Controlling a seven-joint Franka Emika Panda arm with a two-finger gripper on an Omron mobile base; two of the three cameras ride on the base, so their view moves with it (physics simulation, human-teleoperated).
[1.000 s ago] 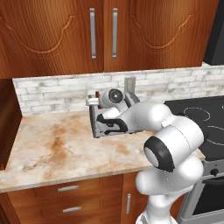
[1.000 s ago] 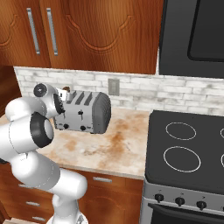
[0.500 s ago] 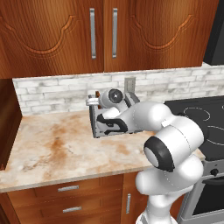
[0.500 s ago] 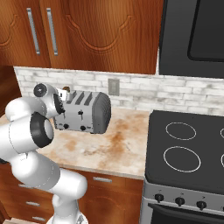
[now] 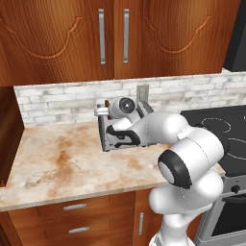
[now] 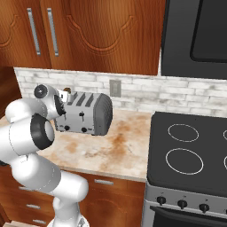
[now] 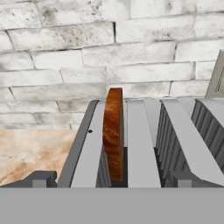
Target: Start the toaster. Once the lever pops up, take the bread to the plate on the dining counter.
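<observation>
In the hand view the bread (image 7: 114, 131) stands on edge in the leftmost slot of the toaster (image 7: 144, 144), just left of the frame's centre, its top sticking well up above the slot and its lower part down inside. The slice is seen edge-on: its thin side faces the camera and its long axis runs away toward the brick wall (image 7: 87, 52) in the upper half of the frame, in line with the slots. The gripper (image 7: 109, 179) has its two dark tips at the bottom edge, one at lower left and one at lower right, spread wide with nothing between them; the bread lies straight ahead, between their lines but beyond them and not touched. In the right base view the hand sits at the toaster's (image 6: 84, 114) left end, in the left middle of the frame. A grasp would likely need the tips to advance until they flank the slice's two broad faces.
</observation>
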